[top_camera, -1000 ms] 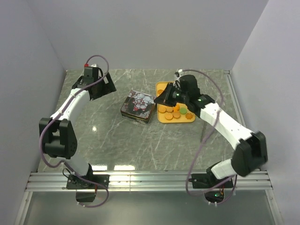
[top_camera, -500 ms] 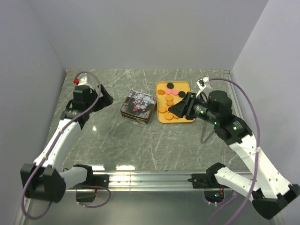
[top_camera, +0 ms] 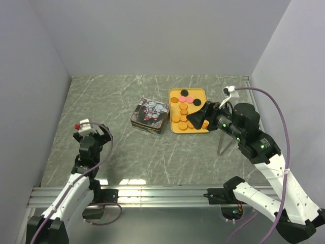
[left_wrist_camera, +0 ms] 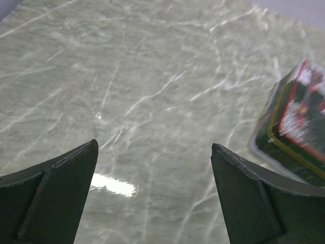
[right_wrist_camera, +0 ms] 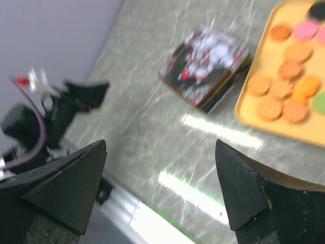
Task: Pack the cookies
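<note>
The cookies (top_camera: 182, 109) lie loose on a yellow tray (top_camera: 200, 94) at the back right: mostly orange, with pink and black ones at the far end. In the right wrist view the cookies (right_wrist_camera: 284, 96) are blurred, and a green one sits at the tray's (right_wrist_camera: 264, 56) right edge. My right gripper (top_camera: 198, 117) hovers over the tray's near right corner, open and empty (right_wrist_camera: 161, 143). My left gripper (top_camera: 96, 136) is low at the near left, open over bare table (left_wrist_camera: 154, 146), far from the cookies.
A shut square tin (top_camera: 150, 115) with a printed lid stands just left of the tray, seen also as the tin (left_wrist_camera: 299, 127) and the tin (right_wrist_camera: 205, 66). A thin metal stand (top_camera: 223, 142) rises right of the tray. Grey walls enclose three sides.
The left arm has swung back from the far left to the near left edge. The right gripper has risen over the tray and shifted towards the right and has opened.
</note>
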Tool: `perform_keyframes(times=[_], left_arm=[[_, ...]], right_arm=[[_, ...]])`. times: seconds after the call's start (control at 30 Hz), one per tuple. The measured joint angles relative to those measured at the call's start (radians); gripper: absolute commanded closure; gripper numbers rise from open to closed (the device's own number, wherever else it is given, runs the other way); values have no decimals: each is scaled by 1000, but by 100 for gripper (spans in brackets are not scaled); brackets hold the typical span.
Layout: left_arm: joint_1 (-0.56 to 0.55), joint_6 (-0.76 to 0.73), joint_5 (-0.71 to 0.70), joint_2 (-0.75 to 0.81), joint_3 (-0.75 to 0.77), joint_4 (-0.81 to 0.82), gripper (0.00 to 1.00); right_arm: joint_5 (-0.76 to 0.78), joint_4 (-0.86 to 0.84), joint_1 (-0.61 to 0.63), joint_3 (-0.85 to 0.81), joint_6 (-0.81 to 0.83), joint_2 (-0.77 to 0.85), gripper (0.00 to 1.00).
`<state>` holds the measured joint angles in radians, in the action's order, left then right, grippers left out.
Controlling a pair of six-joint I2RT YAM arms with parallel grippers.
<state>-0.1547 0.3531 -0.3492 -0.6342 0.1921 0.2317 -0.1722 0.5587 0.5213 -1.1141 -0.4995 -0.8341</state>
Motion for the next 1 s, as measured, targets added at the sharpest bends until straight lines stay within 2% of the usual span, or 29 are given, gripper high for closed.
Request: perform_keyframes(times=[0.1, 0.2, 0.33, 0.57, 0.67, 0.8, 1.0], left_arm=[[0, -48, -5, -26, -96, 125, 0], [1, -72, -5, -111, -123, 239, 1], [11, -99, 11, -293, -103, 364, 0], [38, -140, 76, -562, -8, 581, 1], [51, -151, 95, -627, 30, 639, 3], [75, -166, 100, -687, 78, 679, 1], [140, -172, 131, -748, 25, 880, 1]], right_arm=[[82, -91, 0, 49, 15, 29, 4], [193, -183, 0, 130, 36, 42, 3], [372, -279, 0, 257, 50, 44, 2], [571, -430, -18, 532, 81, 53, 1], [613, -526, -72, 628, 112, 55, 1], [609, -660, -193, 711, 167, 46, 0], [568, -881, -310, 769, 249, -22, 0]])
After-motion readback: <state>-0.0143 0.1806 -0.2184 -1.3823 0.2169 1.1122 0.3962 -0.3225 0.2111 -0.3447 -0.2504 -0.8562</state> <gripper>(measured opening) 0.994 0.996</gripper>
